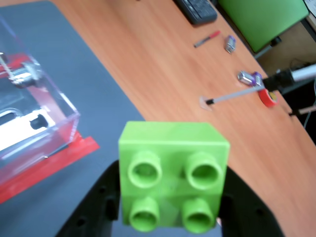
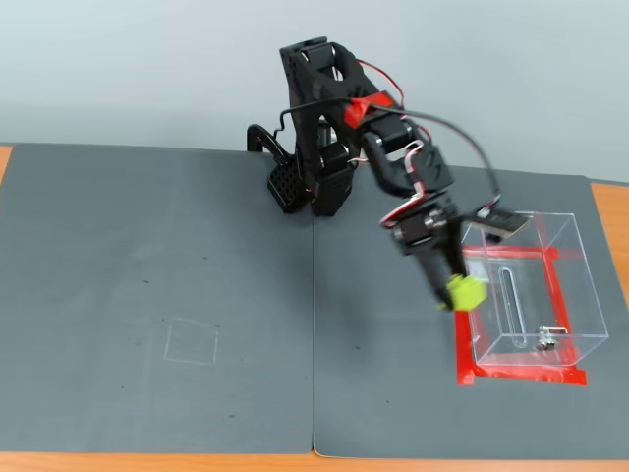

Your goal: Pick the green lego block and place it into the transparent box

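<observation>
My gripper [image 1: 170, 205] is shut on the green lego block [image 1: 173, 173], a lime brick with four round studs facing the wrist camera. In the fixed view the block [image 2: 468, 291] hangs in my gripper [image 2: 460, 293] above the grey mat, just left of the transparent box [image 2: 531, 295]. That box has clear walls, a small metal latch [image 2: 543, 342] and sits inside a red tape outline. In the wrist view the box [image 1: 34, 118] lies at the left, apart from the block.
Red tape [image 2: 521, 374] frames the box on the grey mat [image 2: 157, 295]. A faint square outline [image 2: 192, 341] is drawn on the mat's left half. In the wrist view, the wooden table [image 1: 163, 64] holds a pen [image 1: 206, 39], a keyboard corner [image 1: 196, 10] and small metal parts [image 1: 249, 77].
</observation>
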Controlling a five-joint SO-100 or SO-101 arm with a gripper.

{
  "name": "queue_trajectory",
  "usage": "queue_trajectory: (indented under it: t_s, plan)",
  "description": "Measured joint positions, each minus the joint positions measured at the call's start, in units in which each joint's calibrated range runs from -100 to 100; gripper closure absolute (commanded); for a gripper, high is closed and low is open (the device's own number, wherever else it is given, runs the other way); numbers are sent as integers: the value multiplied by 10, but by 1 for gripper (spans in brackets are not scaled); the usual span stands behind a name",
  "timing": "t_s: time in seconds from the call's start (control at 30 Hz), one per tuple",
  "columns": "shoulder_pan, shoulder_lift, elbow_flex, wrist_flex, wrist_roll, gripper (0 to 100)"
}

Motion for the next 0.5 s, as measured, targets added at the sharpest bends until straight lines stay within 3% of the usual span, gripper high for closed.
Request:
queue_trajectory:
  t_s: [0.5]
  plan:
    - [-186,25,-2,0,0,91]
